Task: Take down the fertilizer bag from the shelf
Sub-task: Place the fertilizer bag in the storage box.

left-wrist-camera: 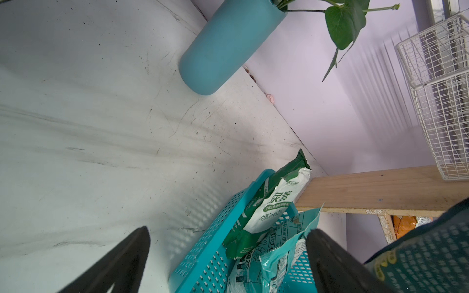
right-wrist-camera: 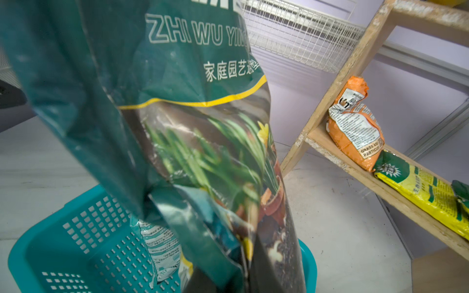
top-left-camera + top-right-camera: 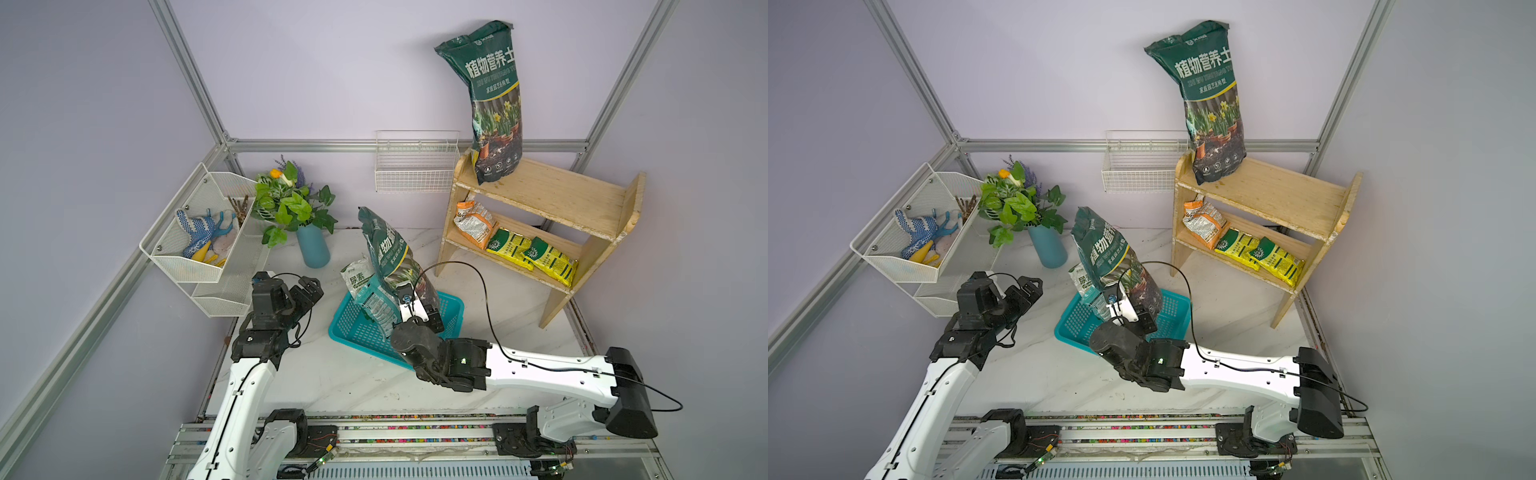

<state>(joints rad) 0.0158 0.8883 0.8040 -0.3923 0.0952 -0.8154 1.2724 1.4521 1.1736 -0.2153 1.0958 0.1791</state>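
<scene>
The right gripper (image 3: 428,308) is clamped on the side edge of a green bag (image 3: 386,249), in its lower half. The bag is shiny, crinkly plastic, dark green, with a yellow stripe and a picture of flowers in pots. It leans to one side over a teal basket (image 3: 361,332). I cannot tell if its low end touches the floor of the basket. It is off the shelf (image 3: 552,195) and well apart from it.

The basket is a plastic box with rows of little holes. Two smaller packs stand in it: a white pack (image 3: 357,276) and a teal pack (image 3: 374,303), both wrinkled.

The shelf is pale, bare wood with two flat boards and curved sides. Its edges look rough and chipped in the right wrist view. A second green bag (image 3: 494,104) stands tall on the top board and leans on the wall. An orange bag (image 3: 473,222) and two flat yellow bags (image 3: 509,245) lie on the low board.

The left gripper (image 3: 309,289) hangs over the smooth white table (image 3: 332,382), beside the basket. Its black fingers (image 1: 127,253) are wide apart and hold nothing.
</scene>
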